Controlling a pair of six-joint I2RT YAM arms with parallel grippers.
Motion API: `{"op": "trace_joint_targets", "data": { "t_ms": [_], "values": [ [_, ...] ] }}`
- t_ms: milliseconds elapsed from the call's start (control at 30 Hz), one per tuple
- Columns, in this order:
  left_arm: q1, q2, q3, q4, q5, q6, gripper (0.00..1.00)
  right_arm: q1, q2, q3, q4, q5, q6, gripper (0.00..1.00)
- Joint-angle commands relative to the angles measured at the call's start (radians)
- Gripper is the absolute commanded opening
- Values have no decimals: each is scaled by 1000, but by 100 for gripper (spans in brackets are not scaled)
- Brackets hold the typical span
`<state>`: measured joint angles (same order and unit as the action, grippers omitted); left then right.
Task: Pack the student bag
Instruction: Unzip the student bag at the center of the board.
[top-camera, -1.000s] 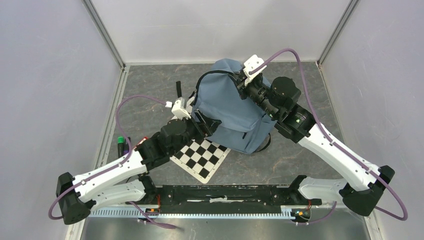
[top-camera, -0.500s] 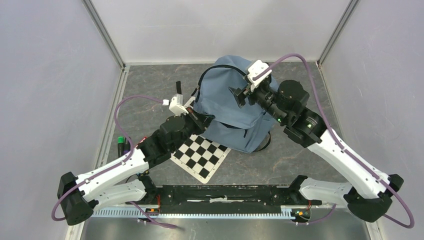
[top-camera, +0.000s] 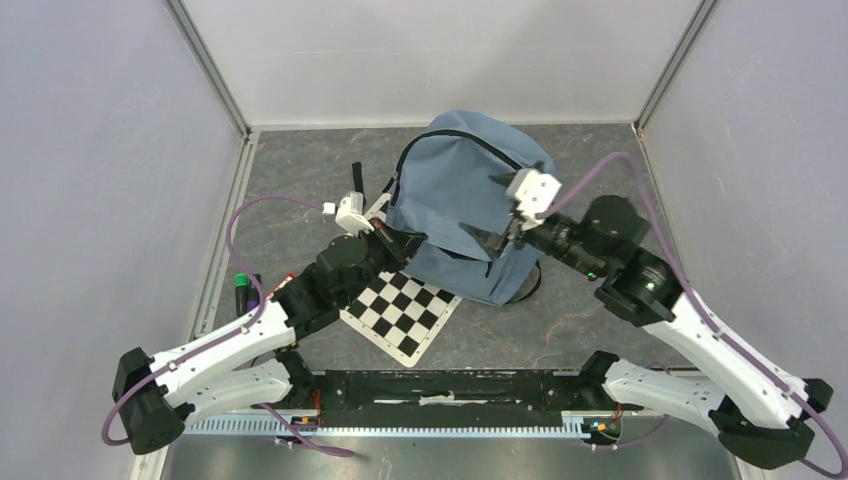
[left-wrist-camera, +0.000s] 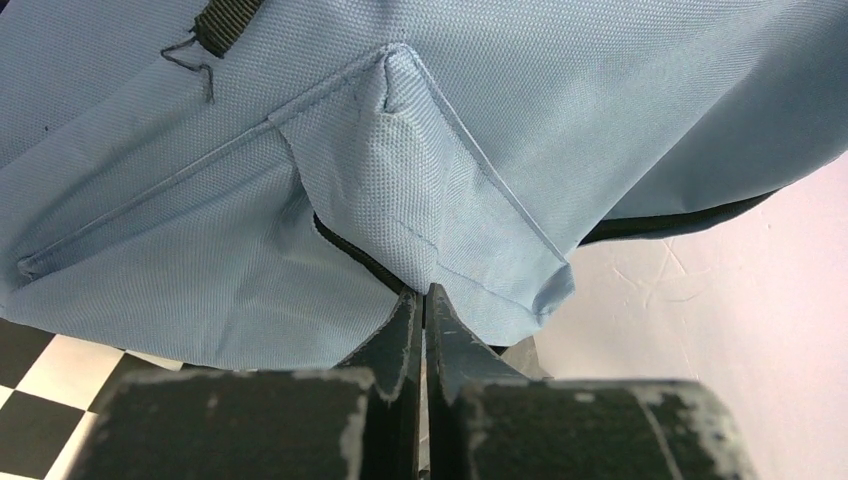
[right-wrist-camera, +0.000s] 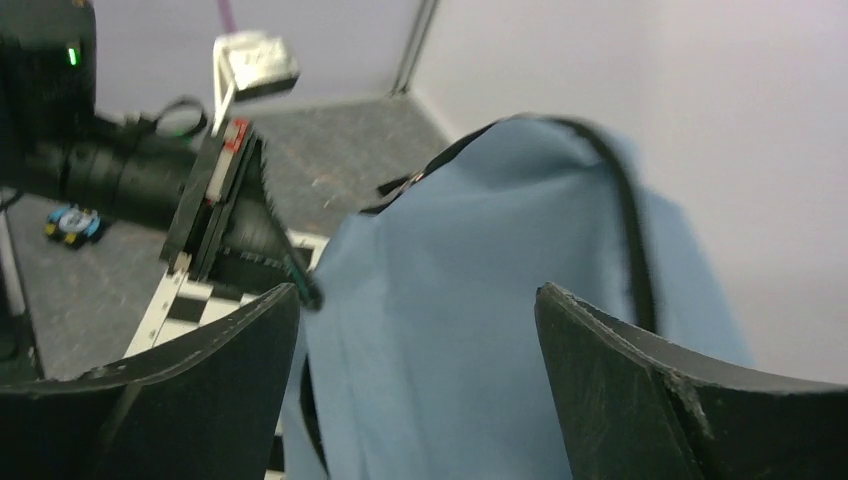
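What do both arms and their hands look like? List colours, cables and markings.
The left arm and right arm have white shells, black joints and a looping purple cable each. A white camera block sits at each wrist. The left hand and right hand have black, scuffed fingers. A green light glows on the right arm.

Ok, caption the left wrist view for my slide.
Left fingers closed at a fold of the student bag, checkerboard mat below left; whether fabric is pinched is unclear.
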<state>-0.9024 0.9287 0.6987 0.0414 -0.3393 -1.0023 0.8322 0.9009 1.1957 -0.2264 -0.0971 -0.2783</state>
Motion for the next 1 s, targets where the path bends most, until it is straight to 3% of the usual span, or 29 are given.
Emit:
{"op": "trace_joint_targets", "data": {
  "t_ms": [0, 200, 633, 867, 900, 967],
  "values": [
    [10, -40, -13, 34, -35, -24, 2, 42, 53, -82, -7, -19, -19, 90],
    [11, -69, -28, 19, -43, -25, 2, 78, 85, -153, -6, 46, -37, 84],
    [10, -104, -36, -14, -40, -22, 2, 126, 139, -330, 97, 344, -85, 67],
    [10, -116, -39, -32, -49, -13, 2, 151, 172, -384, 106, 313, -84, 65],
    [11, -116, -41, -34, -51, -12, 4, 156, 178, -384, 97, 309, -83, 66],
    [11, -114, -45, -35, -53, -10, 22, 167, 190, -385, 77, 310, -82, 66]
  ]
}}
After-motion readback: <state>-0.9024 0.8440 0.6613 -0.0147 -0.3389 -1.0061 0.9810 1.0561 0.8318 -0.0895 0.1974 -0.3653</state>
